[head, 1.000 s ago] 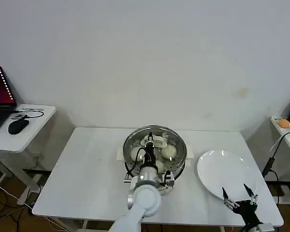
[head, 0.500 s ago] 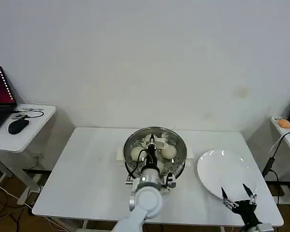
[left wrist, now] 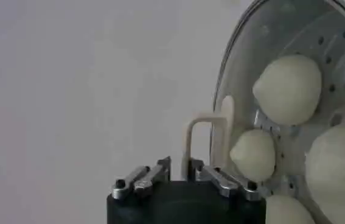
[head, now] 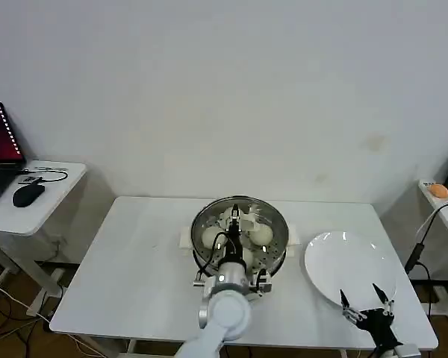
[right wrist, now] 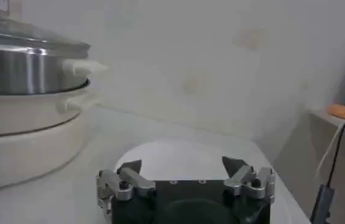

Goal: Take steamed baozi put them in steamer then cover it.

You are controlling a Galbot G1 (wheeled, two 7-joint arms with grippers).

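Observation:
The steamer (head: 280, 250) stands mid-table with the glass cover (head: 272, 216) lying over it. Through the glass I see four baozi (head: 211, 236) in the head view. The left wrist view looks through the cover (left wrist: 233, 91) at several baozi (left wrist: 288, 88) on the perforated tray. My left gripper (head: 235, 218) hangs over the steamer's middle, shut on the cover's cream bar handle (left wrist: 198, 131). My right gripper (head: 366, 302) waits open by the near edge of the white plate (head: 351, 268), with nothing between its fingers (right wrist: 184, 167).
The white plate (right wrist: 178, 155) lies bare to the right of the steamer (right wrist: 26, 67). A side table with a laptop and mouse (head: 28, 194) stands at the far left. Another small table (head: 440, 195) stands at the far right. Bare tabletop (head: 134, 253) lies left of the steamer.
My left gripper and the cover's handle have shifted slightly over the steamer. The right gripper has drifted a little to the left.

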